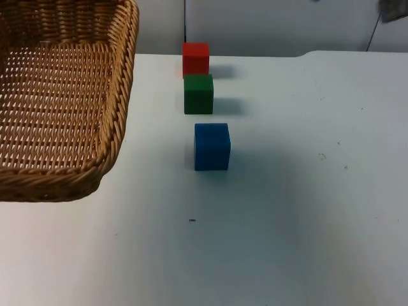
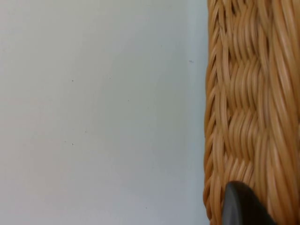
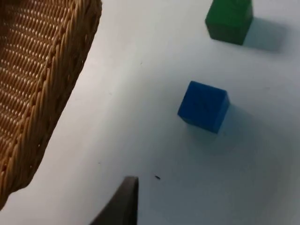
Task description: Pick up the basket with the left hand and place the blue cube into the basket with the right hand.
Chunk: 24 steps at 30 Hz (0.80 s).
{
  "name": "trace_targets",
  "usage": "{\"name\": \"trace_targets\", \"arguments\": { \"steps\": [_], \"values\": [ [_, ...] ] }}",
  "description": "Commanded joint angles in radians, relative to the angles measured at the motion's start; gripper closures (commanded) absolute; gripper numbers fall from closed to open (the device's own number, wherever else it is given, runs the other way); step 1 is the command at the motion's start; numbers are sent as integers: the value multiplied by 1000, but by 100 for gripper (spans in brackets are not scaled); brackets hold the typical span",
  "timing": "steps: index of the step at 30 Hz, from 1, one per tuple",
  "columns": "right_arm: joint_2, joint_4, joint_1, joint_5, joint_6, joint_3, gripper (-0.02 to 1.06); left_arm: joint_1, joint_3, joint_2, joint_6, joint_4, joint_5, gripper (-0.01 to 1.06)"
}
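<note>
The woven wicker basket (image 1: 60, 102) hangs at the left of the top view, raised off the white table. My left gripper (image 2: 243, 206) is shut on its braided rim (image 2: 248, 108). The blue cube (image 1: 211, 146) stands on the table to the right of the basket, nearest of a row of three cubes. In the right wrist view the blue cube (image 3: 204, 106) lies ahead of my right gripper (image 3: 123, 202), which hovers above the table apart from it, with the basket's side (image 3: 42, 89) beside it.
A green cube (image 1: 198, 94) stands just behind the blue one, and a red cube (image 1: 196, 58) behind that, near the table's far edge. The green cube (image 3: 228, 21) also shows in the right wrist view. The white table (image 1: 306, 210) is bare to the right and front.
</note>
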Motion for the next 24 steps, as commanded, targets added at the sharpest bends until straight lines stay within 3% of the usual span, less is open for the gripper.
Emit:
{"name": "trace_targets", "arguments": {
  "steps": [1, 3, 8, 12, 16, 19, 24],
  "values": [
    [60, -55, 55, -61, 63, -18, 1, 4, -9, -10, 5, -43, 11, 105],
    [156, -150, 131, -129, 211, -45, 1, 4, -9, -10, 5, -41, 4, 105],
    [280, -229, 187, -215, 350, -84, 1, 4, -9, -10, 5, -41, 1, 105],
    [352, -241, 210, -264, 414, -122, 1, 4, -9, -10, 5, -39, 1, 105],
    [432, -269, 217, -250, 460, -187, 2, 4, -9, -10, 5, -41, 0, 105],
    [527, -370, 222, -197, 574, -270, 2, 4, -9, -10, 5, -41, -5, 105],
    [603, -442, 233, -183, 652, -333, 2, 4, -9, -10, 5, -41, -12, 105]
  ]
}}
